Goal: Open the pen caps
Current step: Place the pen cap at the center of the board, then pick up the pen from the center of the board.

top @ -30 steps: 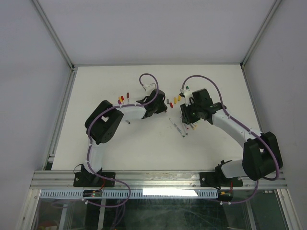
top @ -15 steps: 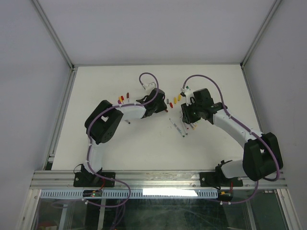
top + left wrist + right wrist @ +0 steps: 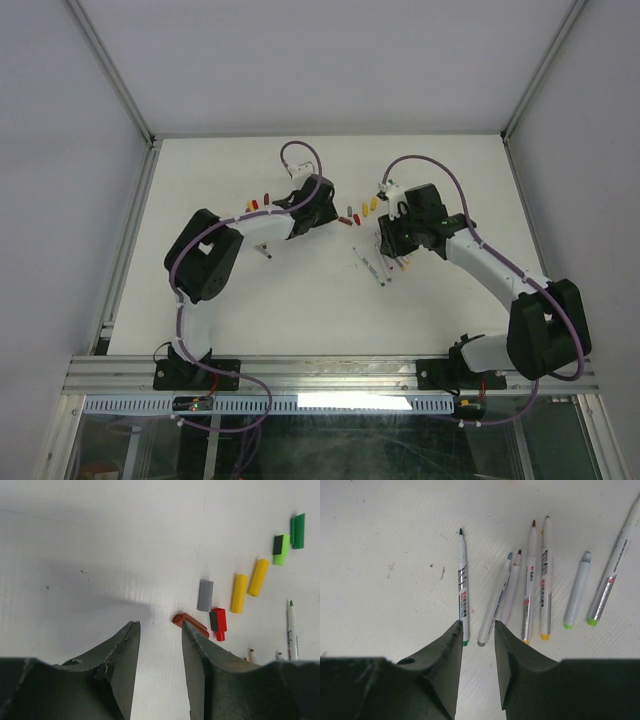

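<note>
Currently, left gripper [image 3: 159, 626]: held partly open, nothing gripped.
Pen caps [image 3: 239, 593]: laid loose on the table [image 3: 100, 540], ahead and to the right of the left gripper; a dark red cap [image 3: 189, 623] is seen just beside one finger.
Right gripper [image 3: 477, 625]: slightly parted, empty.
Pens [image 3: 536, 580]: uncapped, laid just ahead of the right gripper.

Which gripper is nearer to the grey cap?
Left. The left gripper is open, and the grey cap lies just past its fingertips. The right gripper is open at the pens, farther from the cap.
</note>
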You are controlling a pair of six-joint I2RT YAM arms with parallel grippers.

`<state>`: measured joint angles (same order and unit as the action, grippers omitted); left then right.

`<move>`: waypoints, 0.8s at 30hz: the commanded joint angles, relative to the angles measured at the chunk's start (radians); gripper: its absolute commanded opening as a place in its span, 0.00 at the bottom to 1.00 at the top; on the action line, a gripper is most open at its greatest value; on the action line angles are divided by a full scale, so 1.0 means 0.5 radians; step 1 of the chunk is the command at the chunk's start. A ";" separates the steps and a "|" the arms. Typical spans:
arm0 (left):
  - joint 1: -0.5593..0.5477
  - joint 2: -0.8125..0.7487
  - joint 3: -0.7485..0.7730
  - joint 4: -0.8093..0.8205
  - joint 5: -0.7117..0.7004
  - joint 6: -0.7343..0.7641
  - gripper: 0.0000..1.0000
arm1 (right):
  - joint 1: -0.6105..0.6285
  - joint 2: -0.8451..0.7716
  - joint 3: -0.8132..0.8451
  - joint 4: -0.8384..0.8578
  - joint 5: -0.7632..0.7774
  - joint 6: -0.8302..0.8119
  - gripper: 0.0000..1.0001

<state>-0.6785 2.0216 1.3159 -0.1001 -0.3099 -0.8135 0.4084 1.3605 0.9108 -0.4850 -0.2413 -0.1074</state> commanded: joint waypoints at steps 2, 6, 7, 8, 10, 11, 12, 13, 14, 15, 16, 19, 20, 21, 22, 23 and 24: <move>0.014 -0.318 0.005 0.040 -0.043 0.166 0.40 | -0.023 -0.106 0.070 0.018 -0.103 -0.026 0.34; 0.013 -0.561 -0.179 0.176 -0.033 0.335 0.45 | -0.035 -0.135 0.072 0.013 -0.171 -0.048 0.34; 0.015 -0.626 -0.251 0.240 -0.023 0.390 0.50 | -0.040 -0.141 0.076 0.010 -0.187 -0.051 0.34; 0.015 -0.705 -0.342 0.319 -0.006 0.447 0.54 | -0.042 -0.147 0.075 0.006 -0.212 -0.057 0.34; 0.018 -0.863 -0.567 0.495 0.037 0.580 0.62 | -0.052 -0.163 0.089 -0.016 -0.280 -0.083 0.34; 0.016 -0.943 -0.667 0.565 0.033 0.632 0.70 | -0.062 -0.173 0.093 -0.027 -0.323 -0.100 0.34; 0.019 -1.020 -0.754 0.634 0.028 0.682 0.75 | -0.066 -0.186 0.096 -0.033 -0.364 -0.117 0.34; 0.023 -1.087 -0.842 0.687 0.026 0.733 0.78 | -0.073 -0.198 0.097 -0.042 -0.408 -0.144 0.34; 0.029 -1.150 -0.910 0.714 0.015 0.776 0.81 | -0.080 -0.218 0.100 -0.050 -0.459 -0.173 0.34; 0.033 -1.205 -0.964 0.726 -0.006 0.806 0.85 | -0.087 -0.235 0.100 -0.053 -0.505 -0.197 0.34; 0.043 -1.276 -1.014 0.724 -0.025 0.832 0.87 | -0.093 -0.252 0.101 -0.059 -0.558 -0.232 0.34; 0.094 -1.385 -1.111 0.667 -0.064 0.871 0.92 | -0.098 -0.282 0.140 -0.111 -0.686 -0.337 0.36; 0.109 -1.413 -1.137 0.639 -0.071 0.878 0.94 | -0.099 -0.290 0.157 -0.117 -0.719 -0.353 0.36; 0.124 -1.443 -1.158 0.607 -0.076 0.886 0.96 | -0.099 -0.298 0.189 -0.125 -0.779 -0.370 0.36; 0.137 -1.467 -1.177 0.590 -0.081 0.895 0.98 | -0.099 -0.304 0.217 -0.129 -0.822 -0.389 0.36; 0.146 -1.494 -1.199 0.577 -0.085 0.905 0.99 | -0.099 -0.311 0.243 -0.128 -0.866 -0.397 0.37; 0.155 -1.517 -1.222 0.569 -0.086 0.918 0.99 | -0.098 -0.318 0.276 -0.123 -0.902 -0.401 0.37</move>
<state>-0.6220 1.3334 0.7353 0.1612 -0.3191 -0.4164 0.3641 1.2484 0.9539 -0.5606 -0.5594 -0.2531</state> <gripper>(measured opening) 0.982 0.364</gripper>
